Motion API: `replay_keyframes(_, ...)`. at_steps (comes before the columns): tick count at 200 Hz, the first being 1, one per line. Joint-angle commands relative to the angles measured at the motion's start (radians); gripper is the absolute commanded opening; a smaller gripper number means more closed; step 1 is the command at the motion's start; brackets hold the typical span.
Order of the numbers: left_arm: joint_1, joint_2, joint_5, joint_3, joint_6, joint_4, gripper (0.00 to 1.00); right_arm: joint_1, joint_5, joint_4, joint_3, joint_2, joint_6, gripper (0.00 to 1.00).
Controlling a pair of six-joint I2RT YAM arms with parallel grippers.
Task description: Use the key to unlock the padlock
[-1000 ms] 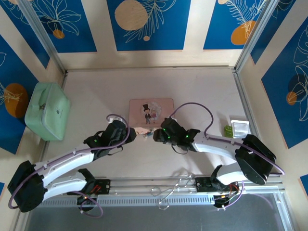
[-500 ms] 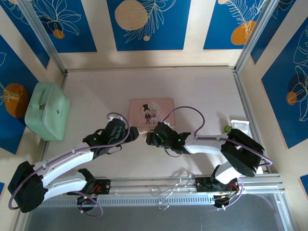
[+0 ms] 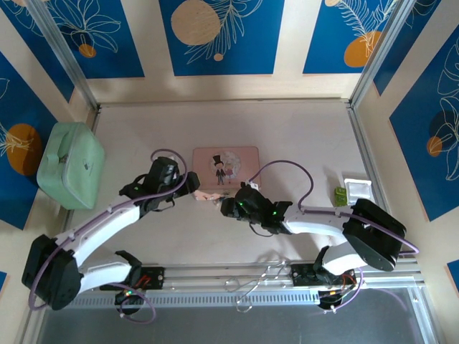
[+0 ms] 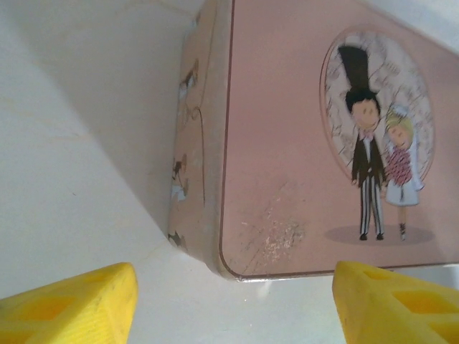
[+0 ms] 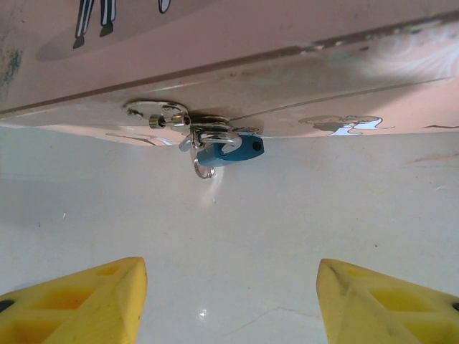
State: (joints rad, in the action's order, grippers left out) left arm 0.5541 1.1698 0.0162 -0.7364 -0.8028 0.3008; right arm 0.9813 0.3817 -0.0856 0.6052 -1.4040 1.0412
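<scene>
— Well, what is found at the far left of the table?

— A mint-green hard case with a handle (image 3: pixel 69 166) is set against the left wall, well apart from the work. It is touched by nothing.

— And the left gripper?

— The left gripper (image 4: pixel 233 301) is held just beside the near left corner of the flat pink tin box with a bride-and-groom picture (image 3: pixel 226 165). Its yellow fingertips (image 4: pixel 72 304) are seen spread wide, and nothing is held between them.

— Where is the task's thing?

— The tiny padlock with a blue body and silvery shackle (image 5: pixel 231 152) is seen hung on the metal hasp (image 5: pixel 158 112) at the near wall of the pink box, low and close to the white tabletop (image 5: pixel 237 236). A small silvery ring (image 5: pixel 203 169) is seen just beside it. Whether a key is seated in the lock cannot be told.

— And to the right?

— The right gripper (image 5: pixel 231 301) is pointed at the padlock from the near side, apart from it, with its jaws parted and empty. Farther right, a small green object (image 3: pixel 339 192) is laid beside a small white tray (image 3: pixel 357 189).

— How much is judged done?

— Little can be confirmed. The shackle appears threaded through the hasp, so the padlock is judged not yet removed, and no key is held by either gripper. Gripping the key, turning it and freeing the shackle are judged to be left.
</scene>
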Motion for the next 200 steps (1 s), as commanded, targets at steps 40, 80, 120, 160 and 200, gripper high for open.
replay_keyframes(40,-0.027,0.129,-0.131,0.032,-0.008,-0.149,0.72,-0.003,-0.008,-0.01,0.042,-0.052,0.004,0.72)
replay_keyframes(80,-0.043,0.171,-0.136,0.04,-0.015,-0.175,0.64,-0.005,-0.009,-0.039,0.084,-0.106,-0.012,0.7)
replay_keyframes(120,-0.046,0.175,-0.145,0.065,-0.018,-0.182,0.58,-0.021,-0.022,-0.058,0.139,-0.196,-0.007,0.64)
replay_keyframes(160,-0.048,0.166,-0.157,0.09,-0.03,-0.189,0.54,-0.032,0.016,-0.09,0.139,-0.234,0.042,0.61)
replay_keyframes(200,-0.048,0.146,-0.16,0.107,-0.033,-0.184,0.52,-0.034,0.006,-0.094,0.15,-0.278,0.022,0.58)
